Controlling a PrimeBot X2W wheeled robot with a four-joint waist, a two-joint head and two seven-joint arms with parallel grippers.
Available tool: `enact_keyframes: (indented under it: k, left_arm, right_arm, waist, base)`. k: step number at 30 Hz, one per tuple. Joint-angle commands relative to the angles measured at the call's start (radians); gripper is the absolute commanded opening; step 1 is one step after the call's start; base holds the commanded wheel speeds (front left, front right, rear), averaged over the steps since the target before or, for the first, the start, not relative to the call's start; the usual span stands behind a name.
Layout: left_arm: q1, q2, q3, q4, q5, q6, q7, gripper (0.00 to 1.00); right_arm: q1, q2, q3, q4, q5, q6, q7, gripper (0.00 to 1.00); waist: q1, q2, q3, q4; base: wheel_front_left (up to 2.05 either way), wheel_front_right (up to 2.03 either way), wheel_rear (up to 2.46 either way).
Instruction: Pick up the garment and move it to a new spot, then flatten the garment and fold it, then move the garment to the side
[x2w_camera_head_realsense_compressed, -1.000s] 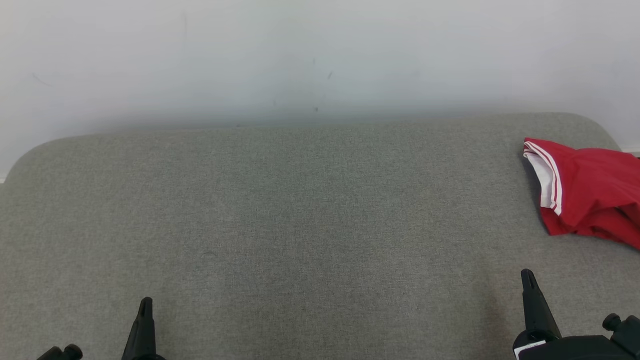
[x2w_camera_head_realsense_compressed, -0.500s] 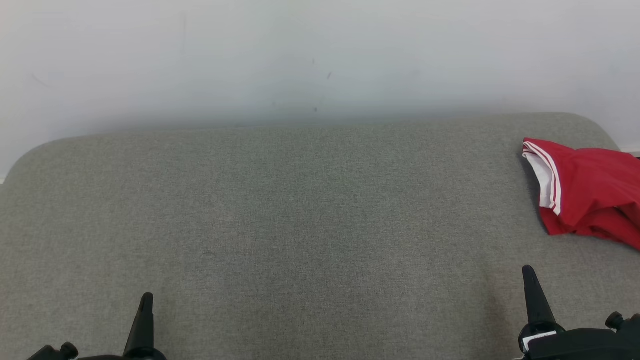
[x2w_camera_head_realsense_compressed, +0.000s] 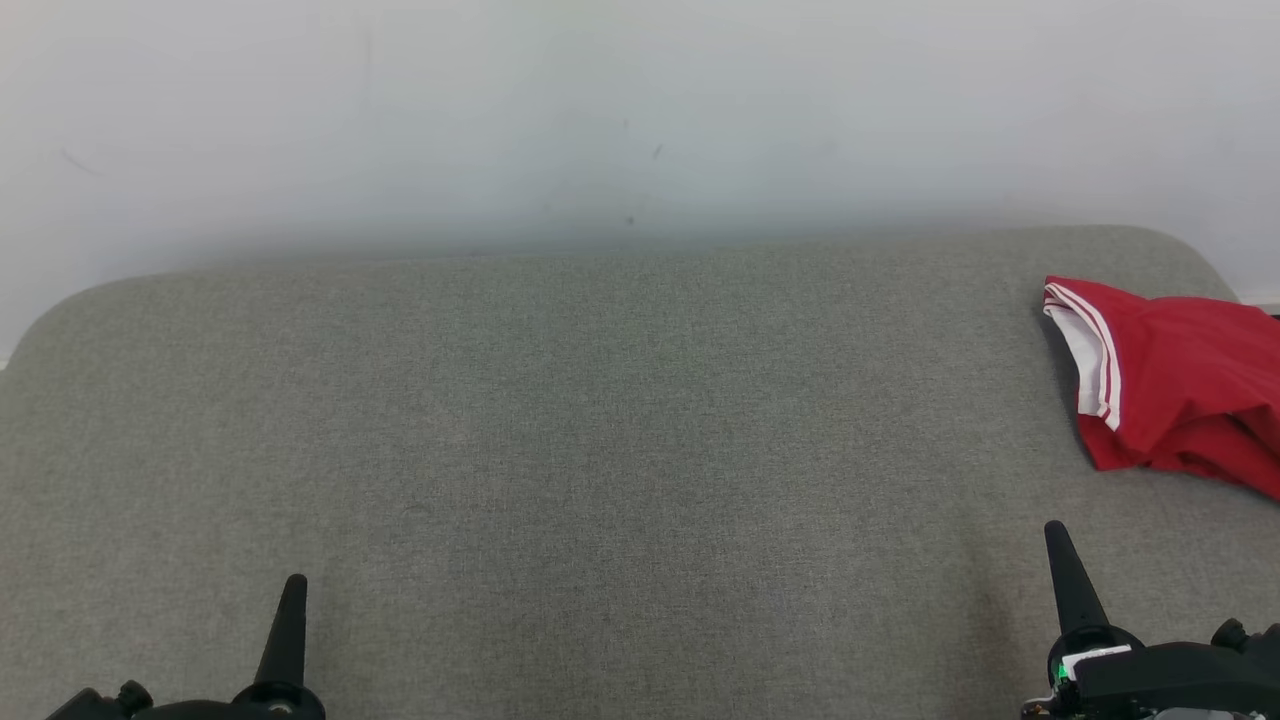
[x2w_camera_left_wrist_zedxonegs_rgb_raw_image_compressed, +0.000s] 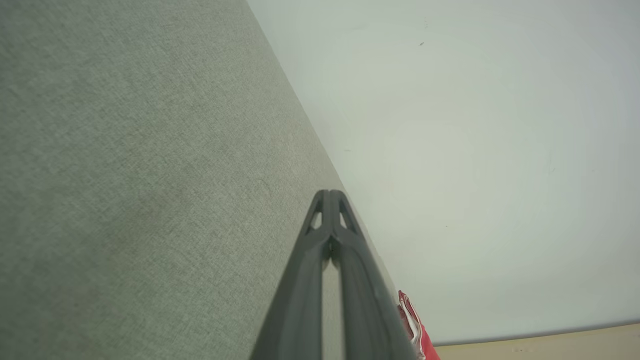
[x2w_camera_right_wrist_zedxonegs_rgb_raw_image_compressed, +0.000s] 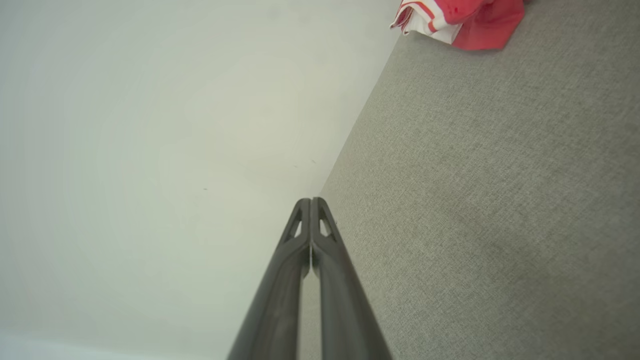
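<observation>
Grey woven fabric covers the surface (x2w_camera_head_realsense_compressed: 600, 420), which fills the lower two thirds of the head view and has rounded far corners. Behind it a pale wall (x2w_camera_head_realsense_compressed: 640, 100) with a few small dark specks takes the top of the frame.

At the lower left the left gripper (x2w_camera_head_realsense_compressed: 292, 590) rises from the bottom edge. Its two dark fingers are pressed together into one thin spike pointing up the frame. At the lower right the right gripper (x2w_camera_head_realsense_compressed: 1055, 535) stands the same way, fingers closed tip to tip, above a black body with a small white label. At the right edge, above that gripper and well apart from it, the garment (x2w_camera_head_realsense_compressed: 1180, 390) lies crumpled on the surface near the far right corner. It is red, with a white band edged in red stripes along its left side, and the frame cuts it off on the right.

In the left wrist view the surface (x2w_camera_left_wrist_zedxonegs_rgb_raw_image_compressed: 125, 175) takes the left half and the wall (x2w_camera_left_wrist_zedxonegs_rgb_raw_image_compressed: 475, 150) the right. The left gripper (x2w_camera_left_wrist_zedxonegs_rgb_raw_image_compressed: 329, 195) shows in the lower middle, its fingertips touching. A sliver of the garment (x2w_camera_left_wrist_zedxonegs_rgb_raw_image_compressed: 417, 330) shows just right of the fingers at the bottom edge, and a beige strip of floor (x2w_camera_left_wrist_zedxonegs_rgb_raw_image_compressed: 550, 345) runs along the lower right.

In the right wrist view the wall (x2w_camera_right_wrist_zedxonegs_rgb_raw_image_compressed: 150, 150) is on the left and the surface (x2w_camera_right_wrist_zedxonegs_rgb_raw_image_compressed: 500, 200) on the right. The right gripper (x2w_camera_right_wrist_zedxonegs_rgb_raw_image_compressed: 311, 202) is in the lower middle, its fingers meeting at the tips. The garment (x2w_camera_right_wrist_zedxonegs_rgb_raw_image_compressed: 465, 20) sits at the top edge, right of centre.
</observation>
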Motion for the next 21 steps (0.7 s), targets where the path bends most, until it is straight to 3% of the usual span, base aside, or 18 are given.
enact_keyframes:
  k: [1,21]
  left_arm:
    - [-0.023,0.002,0.006,-0.004,-0.024,-0.005,0.005,0.0]
    - [-0.048,0.001,0.016,0.015,-0.215,-0.016,0.055,0.0]
  right_arm:
    - [-0.014,-0.006,-0.004,-0.003,0.021,-0.001,0.003,0.0]
    - [-0.044,-0.002,-0.018,0.027,0.206,-0.002,0.046,0.0]
  waist:
    - [0.0,-0.0001,0.0,0.0]
    - [0.0,-0.0001,-0.002,-0.002]
  base:
    - [0.0,0.0,0.0]
    - [0.0,0.0,0.0]
